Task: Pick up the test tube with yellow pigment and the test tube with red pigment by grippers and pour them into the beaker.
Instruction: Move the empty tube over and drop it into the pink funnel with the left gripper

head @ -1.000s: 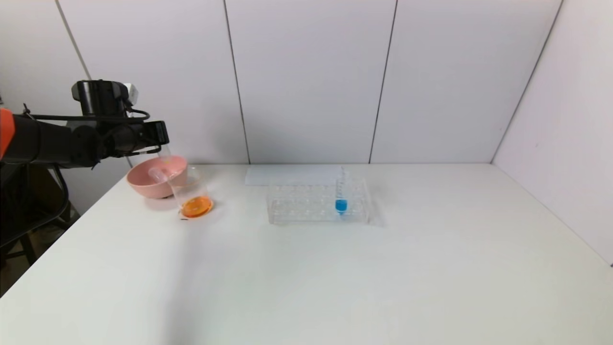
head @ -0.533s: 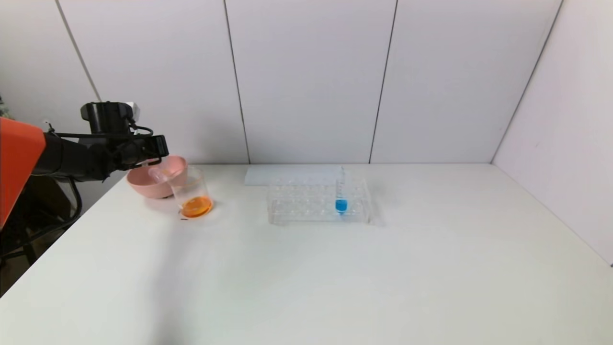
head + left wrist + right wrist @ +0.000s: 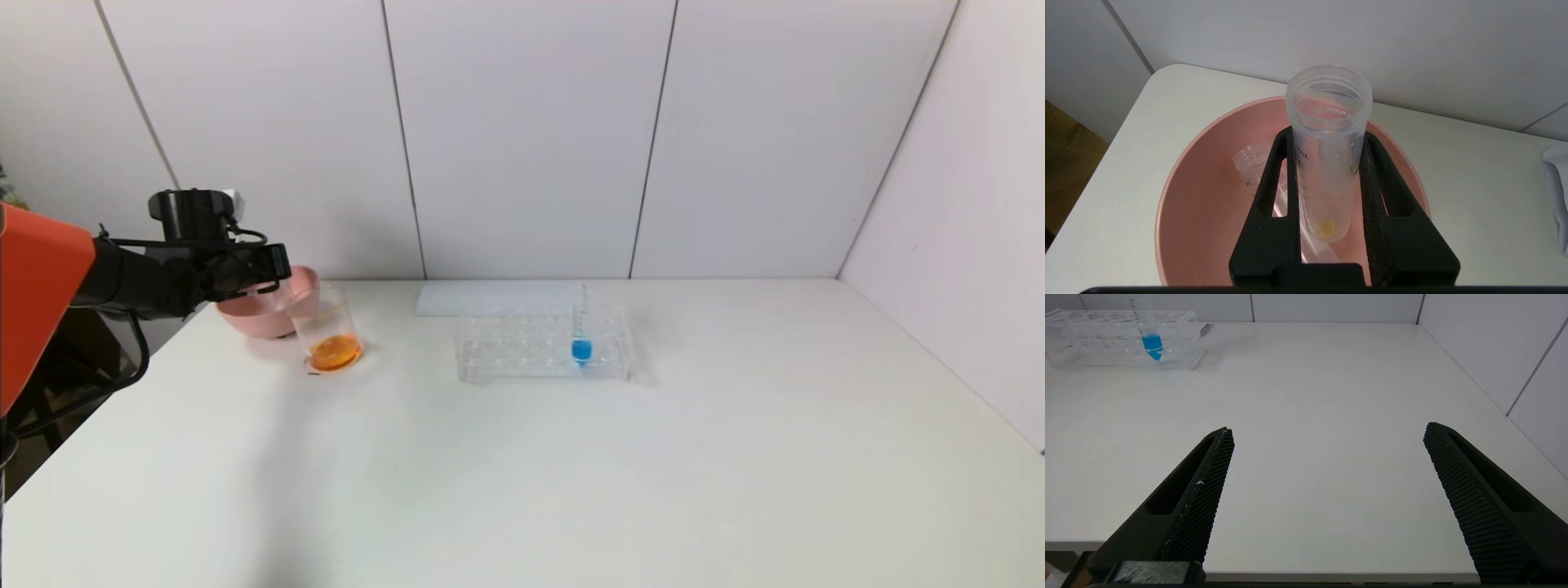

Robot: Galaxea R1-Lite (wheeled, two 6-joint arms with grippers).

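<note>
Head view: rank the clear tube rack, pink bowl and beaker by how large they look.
1. Clear tube rack, largest.
2. Pink bowl, partly hidden by the left gripper.
3. Beaker, smallest.
All stand similarly far away.

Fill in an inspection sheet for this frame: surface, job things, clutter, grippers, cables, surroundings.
Surface: white table, no spills seen.
Job things: beaker holds orange liquid; nearly empty test tube with yellow pigment held over pink bowl, where another empty tube lies.
Clutter: tube rack with blue tube.
Grippers: left gripper shut on tube; right gripper open, above the table's near edge.
Cables: black, along left arm.
Surroundings: white wall panels.
</note>
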